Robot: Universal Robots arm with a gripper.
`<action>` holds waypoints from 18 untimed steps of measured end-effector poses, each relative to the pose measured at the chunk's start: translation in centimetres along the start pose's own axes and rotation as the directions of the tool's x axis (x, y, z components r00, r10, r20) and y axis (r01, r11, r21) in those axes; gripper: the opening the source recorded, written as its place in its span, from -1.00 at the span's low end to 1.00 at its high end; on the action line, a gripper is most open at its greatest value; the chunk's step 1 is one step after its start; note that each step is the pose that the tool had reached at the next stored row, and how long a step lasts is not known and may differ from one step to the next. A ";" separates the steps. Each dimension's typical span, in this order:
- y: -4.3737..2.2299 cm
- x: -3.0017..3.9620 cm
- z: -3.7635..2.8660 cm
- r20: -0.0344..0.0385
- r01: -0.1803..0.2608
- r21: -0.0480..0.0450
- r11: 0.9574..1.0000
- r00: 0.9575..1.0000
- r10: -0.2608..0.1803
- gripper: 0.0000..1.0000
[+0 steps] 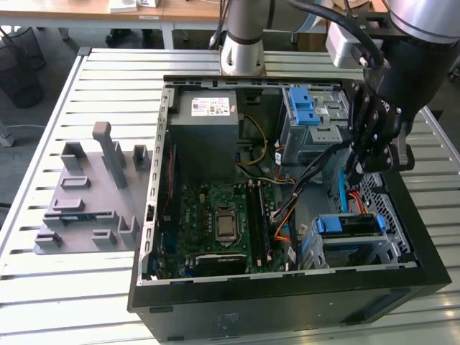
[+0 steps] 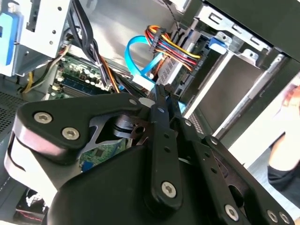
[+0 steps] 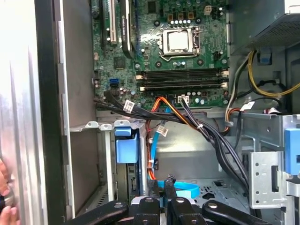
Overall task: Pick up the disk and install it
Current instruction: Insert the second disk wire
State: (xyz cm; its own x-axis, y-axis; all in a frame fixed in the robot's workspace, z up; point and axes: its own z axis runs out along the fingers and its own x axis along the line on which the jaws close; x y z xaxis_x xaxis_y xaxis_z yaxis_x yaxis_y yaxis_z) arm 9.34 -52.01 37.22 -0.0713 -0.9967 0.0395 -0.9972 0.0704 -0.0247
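Note:
The disk (image 1: 349, 225) sits in the drive cage at the front right corner of the open computer case (image 1: 147, 237). Its blue carrier bracket faces up and the metal body is mostly hidden in the cage. The blue bracket end also appears in the first wrist view (image 3: 126, 146) and the second wrist view (image 2: 216, 44). My gripper (image 1: 357, 167) hangs inside the case just behind that cage, apart from the disk. Its fingers are shut with nothing between them, just over a light blue flat cable (image 3: 185, 188) in the first wrist view, and their tips (image 2: 161, 93) also show in the second wrist view.
A grey power supply (image 1: 208, 129) and a blue latch piece (image 1: 302, 108) sit at the back of the case. The motherboard (image 1: 219, 219) lies in the middle, and cable bundles (image 3: 187, 119) cross it. A grey fixture (image 1: 90, 194) stands on the exterior view's left. A person's hand (image 3: 3, 206) rests by the case wall.

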 end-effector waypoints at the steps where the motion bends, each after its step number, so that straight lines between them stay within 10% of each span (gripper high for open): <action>1: -0.01 0.08 0.05 0.010 0.000 -0.001 1.000 1.000 0.000 -0.68; 3: -0.01 0.26 0.25 0.020 0.000 -0.001 1.000 1.000 0.001 -0.68; 18: -0.08 1.66 1.71 0.020 0.000 0.000 1.000 1.000 0.000 -0.68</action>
State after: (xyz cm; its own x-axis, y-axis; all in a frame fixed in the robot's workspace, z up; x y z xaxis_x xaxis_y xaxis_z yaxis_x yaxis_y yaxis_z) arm 9.34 -53.75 35.58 -0.0713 -0.9973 0.0198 -0.9972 0.0709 -0.0242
